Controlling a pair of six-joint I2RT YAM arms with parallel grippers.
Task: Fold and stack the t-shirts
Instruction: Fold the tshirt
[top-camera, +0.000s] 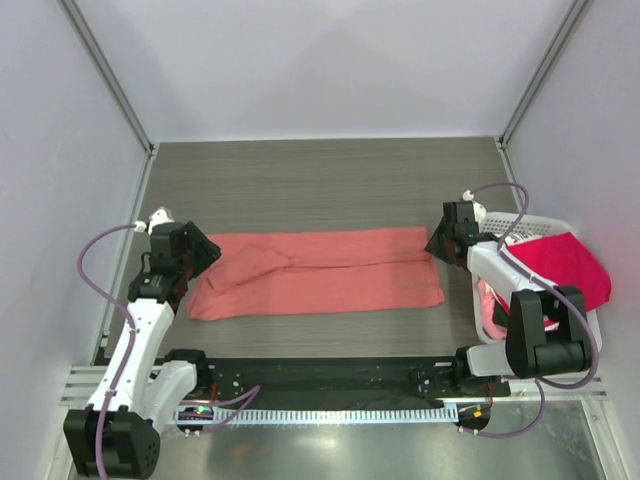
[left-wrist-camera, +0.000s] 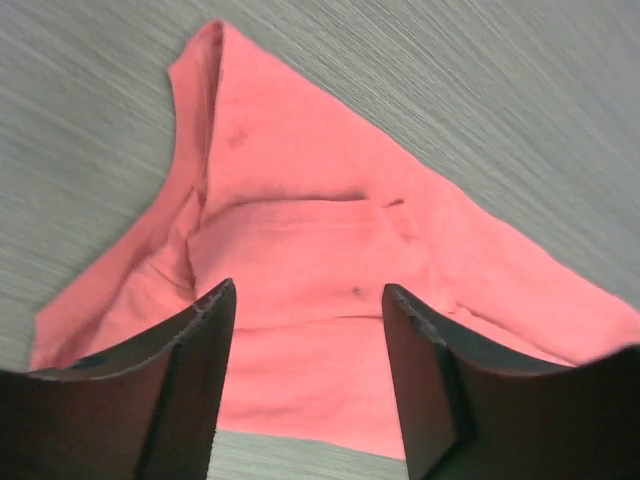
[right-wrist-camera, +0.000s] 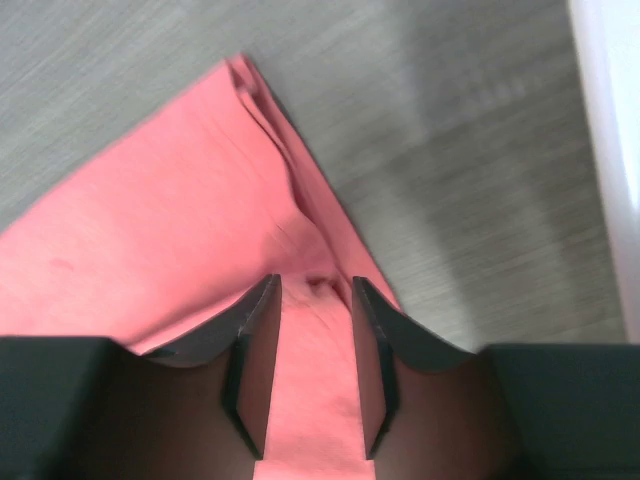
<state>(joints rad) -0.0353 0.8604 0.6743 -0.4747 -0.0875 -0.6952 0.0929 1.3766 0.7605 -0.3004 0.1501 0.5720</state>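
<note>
A salmon-coral t-shirt (top-camera: 320, 272) lies flat on the grey table as a long folded band. My left gripper (top-camera: 210, 254) is open just above the shirt's left end, and the left wrist view shows the cloth (left-wrist-camera: 320, 230) between its fingers (left-wrist-camera: 308, 290). My right gripper (top-camera: 437, 247) is at the shirt's far right corner. Its jaws (right-wrist-camera: 317, 285) are narrowed but apart, straddling a small pucker of the cloth (right-wrist-camera: 180, 220). A crimson-pink t-shirt (top-camera: 565, 262) lies bunched in the basket. The white lettered shirt is partly visible there.
A white lattice basket (top-camera: 530, 222) stands at the right edge of the table, behind my right arm; its wall also shows in the right wrist view (right-wrist-camera: 615, 150). Grey walls close in the table on the left, back and right.
</note>
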